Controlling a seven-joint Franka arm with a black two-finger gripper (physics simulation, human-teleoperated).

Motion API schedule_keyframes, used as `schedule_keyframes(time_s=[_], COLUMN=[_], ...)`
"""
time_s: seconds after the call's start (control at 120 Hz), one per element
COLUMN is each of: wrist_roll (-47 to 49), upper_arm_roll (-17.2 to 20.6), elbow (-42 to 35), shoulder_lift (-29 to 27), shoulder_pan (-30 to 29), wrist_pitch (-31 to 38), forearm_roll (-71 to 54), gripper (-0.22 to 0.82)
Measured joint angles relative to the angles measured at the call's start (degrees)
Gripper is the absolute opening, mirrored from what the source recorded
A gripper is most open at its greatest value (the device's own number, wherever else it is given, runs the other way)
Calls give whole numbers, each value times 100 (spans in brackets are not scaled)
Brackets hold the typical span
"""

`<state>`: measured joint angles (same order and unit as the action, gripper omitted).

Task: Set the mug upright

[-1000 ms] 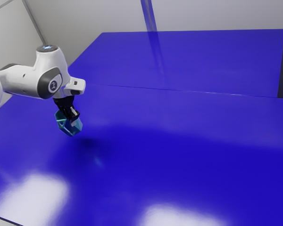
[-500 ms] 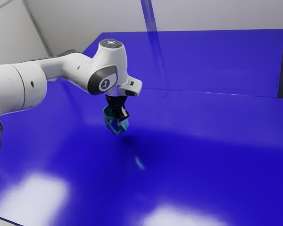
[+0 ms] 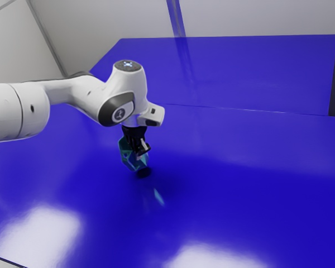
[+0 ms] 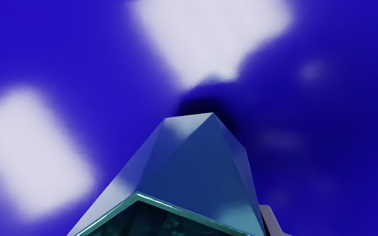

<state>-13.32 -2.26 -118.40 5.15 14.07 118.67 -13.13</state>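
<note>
Mug [image 4: 195, 170] up in the air over the blue surface [image 3: 240, 201], beneath the white arm [image 3: 127, 86], tilted, fingers [image 4: 270, 218] gripping it! Pick-up's done, I'd say; levelling, setting down and letting go remain.

So the mug [image 3: 134, 161] is a chunky faceted thing, kinda like a cut gem, all flat angled faces. It's glossy blue-teal, with a brighter green-teal rim [image 4: 137, 195] that comes to a corner, and the inside looks pretty dark. Pose-wise it's tilted, not standing straight: the rim is on the side nearer the hand, and the body narrows going away from it, down toward the table [image 3: 240, 167]. It's held in the gripper [image 3: 141, 149], and looks to be hanging low over the table, its dark shadow [image 3: 143, 173] right near the lower end. Can't make out a handle, tbh.
</note>
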Motion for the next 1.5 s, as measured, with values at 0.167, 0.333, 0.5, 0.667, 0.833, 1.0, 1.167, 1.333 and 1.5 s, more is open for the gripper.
schedule_keyframes(time_s=[0.167,0.333,0.5,0.667,0.833,1.0,1.167,1.333,1.5], wrist_roll=[90,156,209,253,263,253,241,232,222], upper_arm_roll=[-2,-28,-44,-45,-46,-47,-47,-47,-47], elbow=[-138,-258,-364,-376,-383,-424,-431,-429,-419], shoulder_lift=[4,-34,-44,-45,-44,-45,-45,-58,-125], shoulder_pan=[-18,-79,-88,-78,-87,-86,-87,-86,-93], wrist_pitch=[145,233,271,288,287,331,380,412,426], forearm_roll=[-4,4,22,30,69,99,107,115,132], gripper=[-18,-18,-18,-18,-10,1,13,22,28])
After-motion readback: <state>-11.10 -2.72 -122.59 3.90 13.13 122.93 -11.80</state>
